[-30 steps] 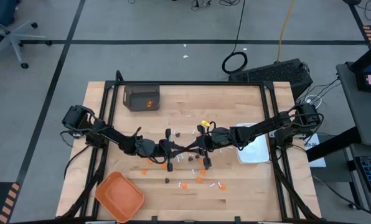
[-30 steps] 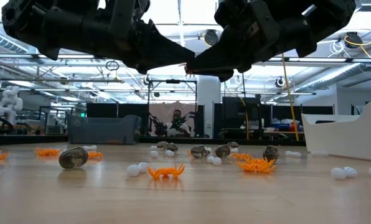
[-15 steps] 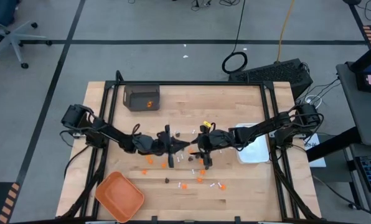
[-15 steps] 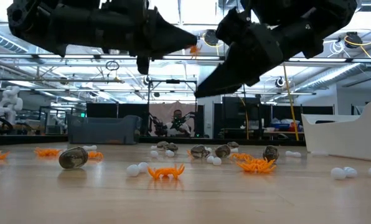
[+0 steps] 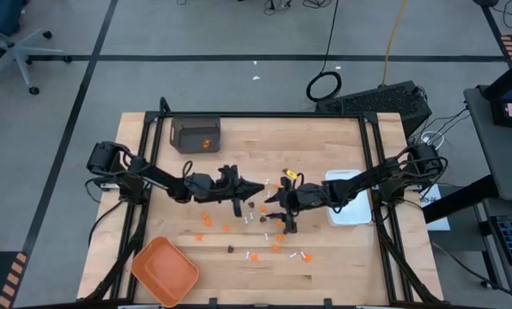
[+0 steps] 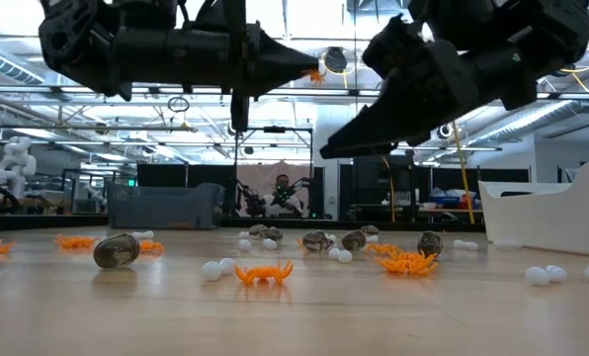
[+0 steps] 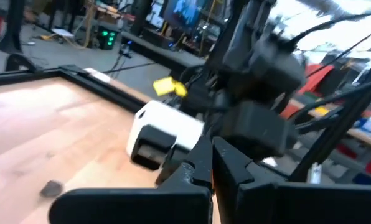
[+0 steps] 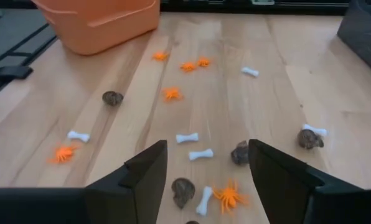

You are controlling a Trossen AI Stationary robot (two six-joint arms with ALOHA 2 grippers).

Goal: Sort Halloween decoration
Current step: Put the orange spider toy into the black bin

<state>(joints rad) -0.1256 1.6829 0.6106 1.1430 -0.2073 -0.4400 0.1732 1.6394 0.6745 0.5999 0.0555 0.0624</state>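
Orange tray (image 5: 164,269) at near-left corner of counter (image 5: 325,150); dark box (image 5: 196,134) at far left. Left claw (image 6: 309,71) raised above mid-counter, tips pinched together on one orange bit (image 6: 317,73). Right claw (image 5: 269,199) just beside it, also off the surface, fingers (image 8: 145,180) apart, nothing between. Orange bits (image 8: 170,94), dark brown-black bits (image 8: 112,98) and small white sticks (image 8: 187,137) lie scattered mid-counter below both claws. White dish (image 5: 350,209) at right edge
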